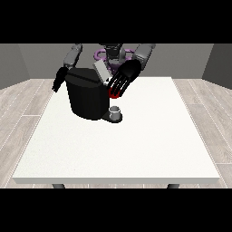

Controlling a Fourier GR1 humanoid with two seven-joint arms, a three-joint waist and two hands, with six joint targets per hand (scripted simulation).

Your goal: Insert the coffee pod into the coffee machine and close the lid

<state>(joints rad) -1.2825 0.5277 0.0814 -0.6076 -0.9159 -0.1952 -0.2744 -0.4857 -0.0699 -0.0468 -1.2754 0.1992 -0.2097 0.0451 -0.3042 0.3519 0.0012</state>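
Fingers (118, 85) of the hand at the view's right (124, 77) are straight and spread, grasping nothing, pointing toward 7 o'clock over a red thing at the machine (113, 94). Nearest on the desk (136, 145) stands a small grey thing (115, 111); I cannot tell if it is the pod. It lies at 6 o'clock from these fingers. Behind stands the coffee machine (86, 97), its lid (101, 71) raised. The hand at the view's left (59, 79) hangs farther away; its fingers I cannot tell.

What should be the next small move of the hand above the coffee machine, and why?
Probably lower the hand at the view's right onto the raised lid and press it shut: its straight fingers hang beside the open lid of the coffee machine, over a red thing at the machine.
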